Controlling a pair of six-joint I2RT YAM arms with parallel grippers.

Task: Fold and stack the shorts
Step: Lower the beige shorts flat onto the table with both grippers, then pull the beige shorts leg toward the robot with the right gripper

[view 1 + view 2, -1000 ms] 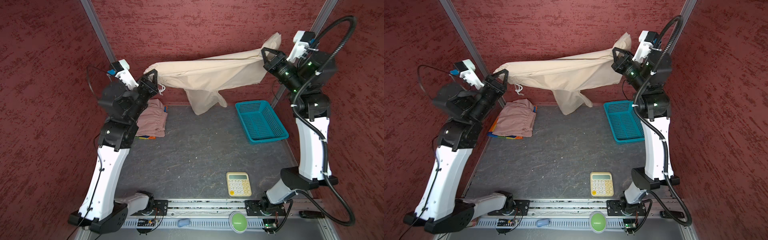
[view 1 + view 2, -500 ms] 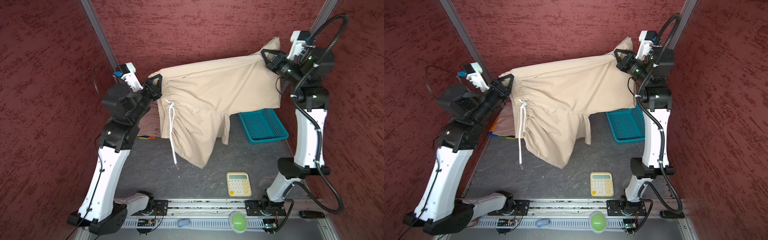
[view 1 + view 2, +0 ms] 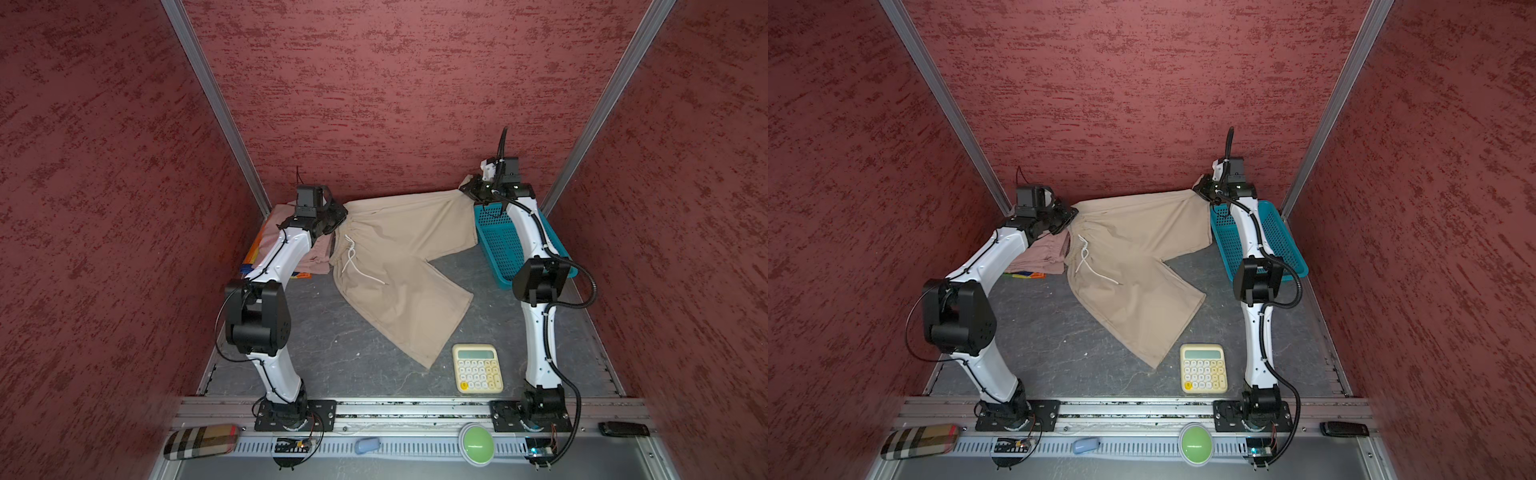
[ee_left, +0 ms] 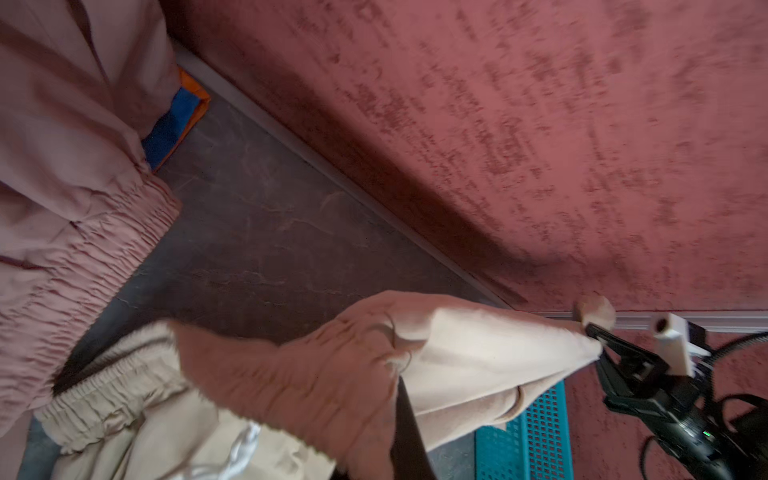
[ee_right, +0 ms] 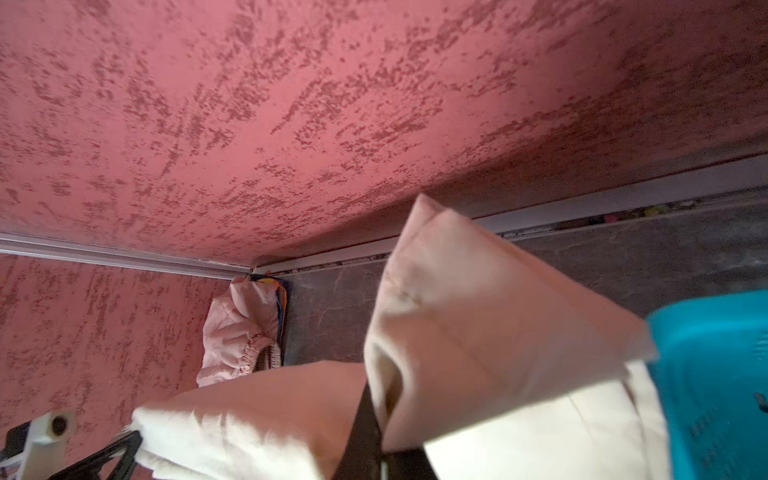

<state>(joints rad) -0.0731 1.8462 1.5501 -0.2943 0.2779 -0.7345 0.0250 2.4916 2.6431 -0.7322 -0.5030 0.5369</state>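
The beige shorts (image 3: 399, 266) (image 3: 1133, 266) hang spread from both grippers over the grey table in both top views, white drawstring on top. My left gripper (image 3: 343, 216) (image 4: 399, 399) is shut on their gathered waistband corner at the far left. My right gripper (image 3: 467, 189) (image 5: 365, 407) is shut on the hem corner of one leg at the far right, by the back wall. The other leg reaches toward the front. The dusty pink shorts (image 3: 316, 259) (image 4: 62, 187) lie folded under my left arm, on top of the rainbow shorts (image 3: 251, 255) (image 4: 174, 120), of which only edges show.
A teal perforated basket (image 3: 511, 249) (image 5: 715, 374) stands at the back right, partly under the held leg and my right arm. A cream calculator (image 3: 478, 368) lies near the front, close to the free leg's hem. A green button (image 3: 476, 442) and a plaid case (image 3: 201, 440) sit on the front rail.
The beige shorts hung stretched in the air between both grippers. Both arms have come down toward the back, and the shorts now hang lower over the table, still gripped at both corners.
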